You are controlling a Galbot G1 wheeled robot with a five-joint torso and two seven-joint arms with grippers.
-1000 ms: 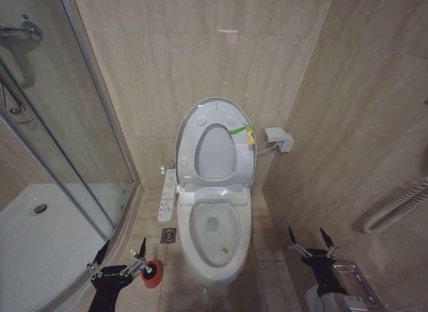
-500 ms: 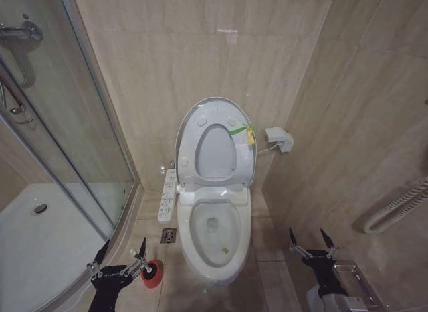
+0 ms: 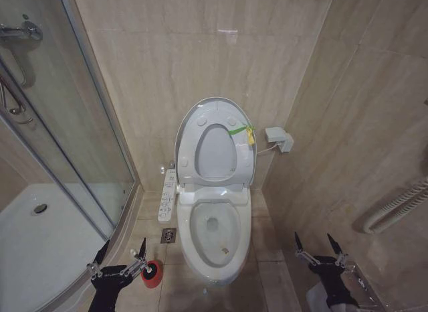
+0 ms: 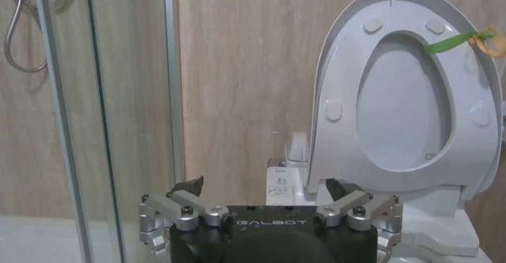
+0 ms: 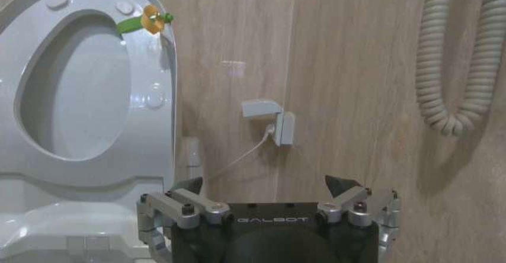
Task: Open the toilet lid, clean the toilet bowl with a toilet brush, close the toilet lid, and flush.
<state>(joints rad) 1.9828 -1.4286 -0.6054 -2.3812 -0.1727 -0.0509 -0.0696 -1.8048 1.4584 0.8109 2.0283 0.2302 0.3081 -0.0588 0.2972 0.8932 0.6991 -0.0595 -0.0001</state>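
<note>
The toilet lid [image 3: 215,151] stands raised against the wall with the seat ring up in front of it, and a green-and-yellow tag [image 3: 245,132] on its edge. Below it the toilet bowl [image 3: 214,237] lies uncovered, with a small brown speck inside. The toilet brush sits in its red holder [image 3: 152,274] on the floor left of the bowl. My left gripper [image 3: 124,246] hangs open just left of the holder, apart from it. To the right of the bowl, my right gripper [image 3: 313,240] is open and holds nothing. Both wrist views face the raised lid [image 4: 403,103] [image 5: 75,91] past open grippers [image 4: 263,185] [image 5: 265,183].
A white control panel [image 3: 167,195] runs along the bowl's left side, with a floor drain [image 3: 168,236] in front of it. The curved glass shower wall [image 3: 73,124] closes the left. A wall box [image 3: 277,138] and a coiled hose [image 3: 398,208] hang on the right wall.
My right gripper has moved slightly down and to the right in the head view. The left gripper, brush holder and lid have not moved.
</note>
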